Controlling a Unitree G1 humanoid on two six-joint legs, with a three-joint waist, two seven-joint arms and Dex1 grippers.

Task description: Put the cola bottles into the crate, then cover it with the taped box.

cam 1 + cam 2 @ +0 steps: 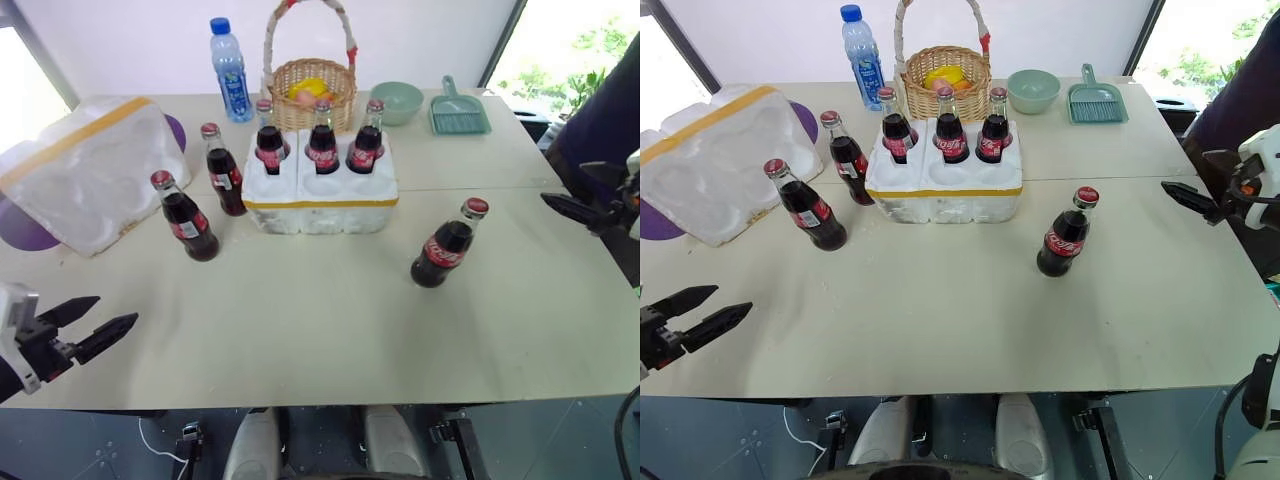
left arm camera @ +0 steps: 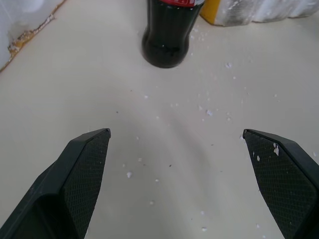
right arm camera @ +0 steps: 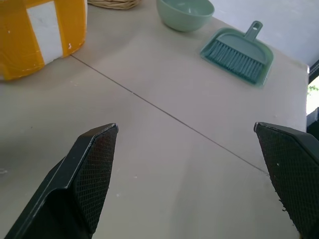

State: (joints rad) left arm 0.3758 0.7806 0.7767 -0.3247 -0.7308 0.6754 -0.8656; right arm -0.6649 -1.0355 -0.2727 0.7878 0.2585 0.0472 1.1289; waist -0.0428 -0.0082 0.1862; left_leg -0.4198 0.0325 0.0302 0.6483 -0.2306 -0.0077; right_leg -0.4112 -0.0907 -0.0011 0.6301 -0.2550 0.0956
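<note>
The cola bottles are six: we see three standing in the far row of wells of the crate [image 1: 320, 195], namely the left one [image 1: 268, 142], the middle one [image 1: 322, 140] and the right one [image 1: 366, 141]. The near wells hold nothing. Two more bottles stand upright on the surface [image 1: 330, 350] to the left of the crate, one just beside it [image 1: 224, 172] and one a little nearer and further left [image 1: 187, 219]. The sixth bottle [image 1: 444, 246] stands alone to the right of the crate, nearer to us.

The taped box [image 1: 85, 170] lies tipped at the far left of the surface, its moulded hollows facing us.

Our left claw [image 1: 103, 325] hovers at the near left edge with both fingers spread wide and nothing between them. Our right claw [image 1: 1190, 200] hangs at the right edge, also spread wide and holding nothing.

Behind the crate we see a wicker basket [image 1: 312, 88], a water bottle [image 1: 231, 72], a green bowl [image 1: 396, 102] and a green dustpan [image 1: 458, 112].
</note>
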